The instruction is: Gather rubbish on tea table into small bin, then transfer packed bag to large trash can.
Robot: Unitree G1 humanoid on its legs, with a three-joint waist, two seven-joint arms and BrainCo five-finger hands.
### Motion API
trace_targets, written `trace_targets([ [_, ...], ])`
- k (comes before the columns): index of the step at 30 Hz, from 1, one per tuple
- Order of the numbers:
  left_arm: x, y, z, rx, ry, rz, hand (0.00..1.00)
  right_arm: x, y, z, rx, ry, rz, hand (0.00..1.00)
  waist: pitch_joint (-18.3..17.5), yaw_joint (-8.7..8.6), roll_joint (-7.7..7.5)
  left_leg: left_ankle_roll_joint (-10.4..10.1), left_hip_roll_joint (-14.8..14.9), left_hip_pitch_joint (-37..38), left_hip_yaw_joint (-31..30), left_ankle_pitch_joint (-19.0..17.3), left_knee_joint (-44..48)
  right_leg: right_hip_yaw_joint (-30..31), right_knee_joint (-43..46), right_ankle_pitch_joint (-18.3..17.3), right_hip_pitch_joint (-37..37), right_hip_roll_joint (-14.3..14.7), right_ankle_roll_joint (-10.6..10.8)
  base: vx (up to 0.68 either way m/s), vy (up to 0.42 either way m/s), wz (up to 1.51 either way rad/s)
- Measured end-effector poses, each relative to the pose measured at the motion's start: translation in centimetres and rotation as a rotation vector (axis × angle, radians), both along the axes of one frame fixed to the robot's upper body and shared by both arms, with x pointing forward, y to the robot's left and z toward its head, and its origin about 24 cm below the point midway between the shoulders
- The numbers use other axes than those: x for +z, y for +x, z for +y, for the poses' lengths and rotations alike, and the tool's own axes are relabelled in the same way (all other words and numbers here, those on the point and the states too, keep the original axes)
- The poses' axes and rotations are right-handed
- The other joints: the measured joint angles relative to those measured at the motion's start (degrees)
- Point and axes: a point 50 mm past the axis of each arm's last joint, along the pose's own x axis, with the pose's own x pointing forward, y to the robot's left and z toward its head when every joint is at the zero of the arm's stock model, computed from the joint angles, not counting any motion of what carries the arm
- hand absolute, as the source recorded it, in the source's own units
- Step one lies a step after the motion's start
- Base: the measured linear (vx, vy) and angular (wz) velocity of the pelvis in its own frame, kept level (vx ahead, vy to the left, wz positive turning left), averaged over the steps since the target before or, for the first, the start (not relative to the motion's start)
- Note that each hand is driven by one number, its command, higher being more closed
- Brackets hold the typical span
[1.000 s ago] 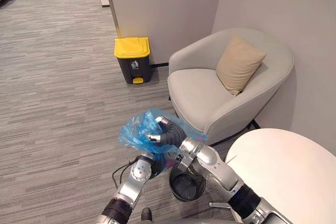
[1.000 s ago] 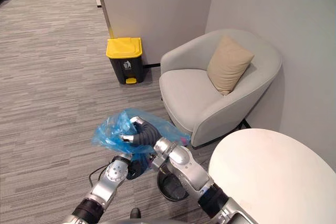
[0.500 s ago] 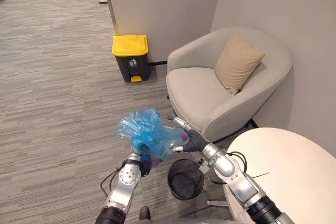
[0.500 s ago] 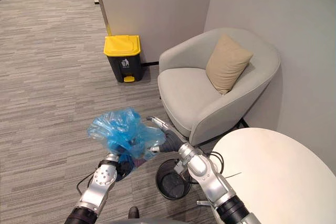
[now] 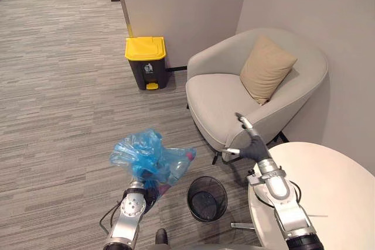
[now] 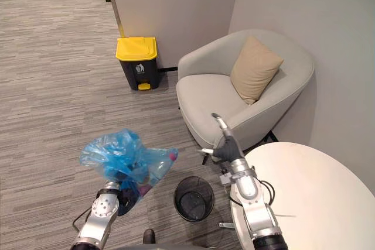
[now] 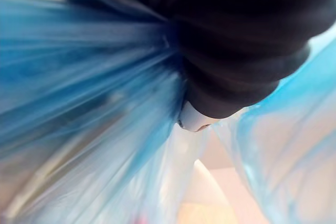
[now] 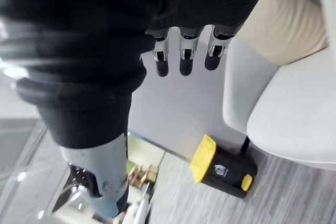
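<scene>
A crumpled blue rubbish bag hangs in the air over the carpet, with coloured scraps showing through its film. My left hand is under it, shut on the gathered plastic, which bunches at the dark cover. My right hand is raised apart from the bag, beside the tea table's rim, open with straight fingers. The small black mesh bin stands on the floor between my arms, without a liner. The large dark trash can with a yellow lid stands shut by the wall ahead.
A round white tea table is at the lower right. A grey armchair with a beige cushion stands in the corner past the right hand. Grey carpet stretches between me and the trash can.
My right hand has let go of the bag and swung right, up to the table's edge. The left hand now holds the bag alone and has carried it left.
</scene>
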Motion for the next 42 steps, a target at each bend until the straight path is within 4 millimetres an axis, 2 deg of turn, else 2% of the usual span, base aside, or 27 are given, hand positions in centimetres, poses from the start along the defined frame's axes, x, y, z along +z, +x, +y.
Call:
trace_targets([
  [2,-0.3,-0.6,0.7,0.031,0.001,0.016,1.0,-2.4,-0.8,-1.2,-0.09,0.067,0.105,0.0,0.17,-0.02,0.28,-0.06,-0.02,0.0,-0.03,-0.05,0.0,-0.07,-0.44,0.02,0.21,0.02,0.0,0.0,0.0,0.0],
  [6,-1.8,-1.7,1.4,0.066,-0.003,0.09,1.0,-5.7,-2.0,-2.2,-0.182,0.146,0.241,0.0,0.26,0.07,0.58,0.06,-0.07,0.01,-0.07,0.0,0.0,-0.16,-0.72,0.03,0.37,0.02,0.0,0.0,0.0,0.0],
  [11,-3.4,-2.9,1.9,0.079,-0.015,0.18,1.0,-8.7,-3.4,-2.1,-0.209,0.184,0.382,0.0,0.39,0.08,0.78,-0.06,-0.24,0.79,-0.35,-0.22,0.25,-0.48,-1.51,0.11,1.7,0.01,0.07,0.03,-0.001,0.03],
  [14,-4.1,-3.5,1.9,0.079,-0.02,0.218,1.0,-9.6,-3.9,-1.9,-0.204,0.19,0.438,0.0,0.72,0.09,1.27,-0.12,-0.24,1.19,-0.43,-0.32,0.02,-0.57,-1.65,0.1,2.19,0.02,0.07,0.0,0.0,0.0],
  [17,-4.8,-4.3,1.9,0.074,-0.03,0.26,1.0,-10.2,-4.3,-1.6,-0.183,0.194,0.473,0.0,1.01,0.04,1.74,-0.16,-0.22,1.34,-0.43,-0.36,-0.02,-0.56,-1.68,0.08,2.25,0.01,0.1,0.0,0.0,0.0],
  [24,-6.3,-6.1,1.5,0.078,-0.045,0.349,1.0,-11.2,-4.7,-0.1,-0.11,0.193,0.534,0.0,1.06,0.13,1.62,-0.17,-0.26,1.35,-0.43,-0.4,-0.03,-0.57,-1.69,0.05,2.27,-0.05,0.13,0.0,0.0,0.0],
  [31,-6.9,-6.6,0.2,0.03,-0.074,0.382,1.0,-12.0,-5.2,1.2,-0.053,0.182,0.589,0.0,1.14,0.22,1.61,-0.19,-0.29,1.33,-0.38,-0.44,-0.03,-0.46,-1.54,-0.04,2.15,-0.09,0.23,0.0,0.001,-0.01],
  [35,-6.9,-6.6,-0.1,0.029,-0.082,0.381,1.0,-11.8,-4.6,1.5,-0.033,0.167,0.58,0.0,1.67,0.33,1.63,-0.38,-0.22,0.32,0.46,-0.64,0.08,0.49,0.03,-0.62,-0.07,-0.25,0.72,-0.01,0.007,-0.11],
  [37,-6.7,-6.1,-0.1,0.026,-0.082,0.367,1.0,-11.5,-4.0,1.8,-0.016,0.161,0.563,0.0,2.31,0.34,1.52,-0.1,-0.48,-1.18,0.62,-0.41,0.39,0.86,4.47,-1.91,-3.57,-0.97,0.48,0.0,0.008,-0.06],
  [39,-6.2,-4.8,0.0,0.02,-0.079,0.33,1.0,-11.1,-3.2,2.0,-0.003,0.155,0.542,0.0,3.48,0.29,0.64,0.13,-1.58,-3.89,-0.05,-0.5,2.33,0.77,11.48,-4.79,-7.84,-2.67,0.76,-0.01,0.007,0.17],
  [40,-5.9,-4.2,0.1,0.017,-0.079,0.31,1.0,-10.9,-2.9,2.1,0.004,0.151,0.534,0.0,4.51,0.38,0.13,0.84,-2.26,-5.18,-0.51,-1.03,4.41,0.85,14.5,-5.87,-9.17,-3.85,1.19,-0.02,0.012,0.39],
  [42,-4.9,-2.9,0.0,0.015,-0.088,0.254,1.0,-10.8,-2.6,2.3,0.015,0.146,0.527,0.0,5.3,0.43,0.1,1.97,-2.48,-8.63,-2.69,-2.08,9.05,1.85,16.15,-6.86,-9.67,-4.34,2.56,-0.04,0.023,0.59],
])
